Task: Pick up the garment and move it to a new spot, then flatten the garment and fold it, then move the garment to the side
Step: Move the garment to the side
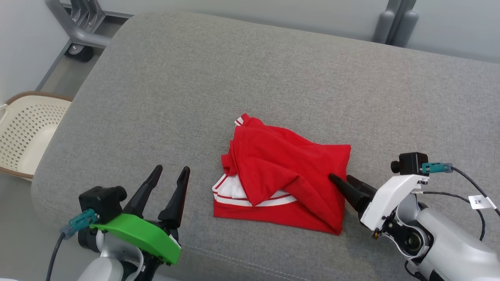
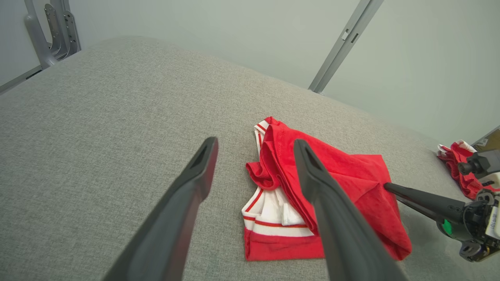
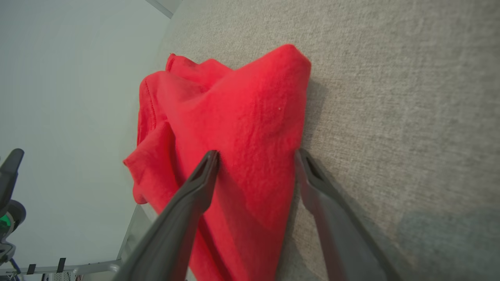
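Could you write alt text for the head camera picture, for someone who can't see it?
A rumpled red garment with white trim lies on a grey cushion. The right claw, open, reaches the garment's edge; the left claw, also open, stands apart from it. A cream basket stands at far left.

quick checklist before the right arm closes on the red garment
1. Right gripper open: ok.
2. Cloth between its jaws: ok, a fold at the garment edge sits between them in the right wrist view.
3. Grip will catch one layer, not several: cannot tell.
4. Left gripper open and apart from the garment: ok.
5. Garment lying flat: not ok, bunched, white striped trim showing.
6. Room on the cushion for a new spot: ok, bare grey fabric to the left and beyond.
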Controlling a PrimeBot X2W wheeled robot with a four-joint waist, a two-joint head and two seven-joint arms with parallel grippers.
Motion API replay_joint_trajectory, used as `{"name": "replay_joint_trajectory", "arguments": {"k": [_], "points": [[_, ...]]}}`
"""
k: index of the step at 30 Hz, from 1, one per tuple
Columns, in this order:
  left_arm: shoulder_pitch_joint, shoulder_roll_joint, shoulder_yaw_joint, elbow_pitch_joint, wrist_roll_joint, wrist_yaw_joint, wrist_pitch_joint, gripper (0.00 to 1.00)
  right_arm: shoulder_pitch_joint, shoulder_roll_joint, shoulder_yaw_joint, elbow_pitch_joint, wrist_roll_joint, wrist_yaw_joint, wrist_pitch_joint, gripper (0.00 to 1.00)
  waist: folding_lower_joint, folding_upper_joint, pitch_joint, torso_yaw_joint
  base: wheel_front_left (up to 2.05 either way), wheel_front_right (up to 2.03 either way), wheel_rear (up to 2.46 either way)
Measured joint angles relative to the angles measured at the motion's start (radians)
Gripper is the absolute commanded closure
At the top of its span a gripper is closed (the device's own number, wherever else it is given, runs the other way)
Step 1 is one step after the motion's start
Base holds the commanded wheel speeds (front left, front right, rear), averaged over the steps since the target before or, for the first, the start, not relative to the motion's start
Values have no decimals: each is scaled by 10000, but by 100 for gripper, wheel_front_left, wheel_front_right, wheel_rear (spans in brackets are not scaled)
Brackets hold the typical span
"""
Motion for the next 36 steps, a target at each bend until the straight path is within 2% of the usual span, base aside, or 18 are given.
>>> {"name": "replay_joint_trajectory", "arguments": {"k": [12, 13, 14, 15, 16, 28, 36], "points": [[-1, -142, -58, -8, 0, -2, 12, 0, 128, 228, 71, 115, 376, -17, 424, 0, 0, 0, 213, 164, 0, 0, 0], [-1, -176, -65, -6, 0, -2, 12, 0, 127, 253, 77, 111, 378, -15, 437, 2, 0, 0, 221, 173, 0, 0, 0], [-1, -199, -77, -4, 0, -2, 12, 0, 126, 272, 75, 104, 405, -12, 437, 48, 0, 0, 228, 180, 0, 0, 0], [-1, -211, -88, -2, 0, -2, 12, 0, 124, 282, 75, 88, 430, -2, 437, 68, 0, 0, 232, 186, 0, 0, 0], [-1, -211, -90, 4, 0, -2, 10, 0, 120, 286, 65, 71, 430, 0, 430, 100, 0, 0, 235, 189, 0, 0, 0], [-2, -213, -42, 100, 0, -2, -17, 0, -426, 282, -163, -180, 121, 178, -71, 100, 0, 0, 92, -7, 0, 0, 0], [-1, -199, -19, 98, 0, -2, -48, 0, -1251, -347, -249, -600, -500, 263, -284, 100, 0, 0, -28, -367, 0, 0, 0]]}}
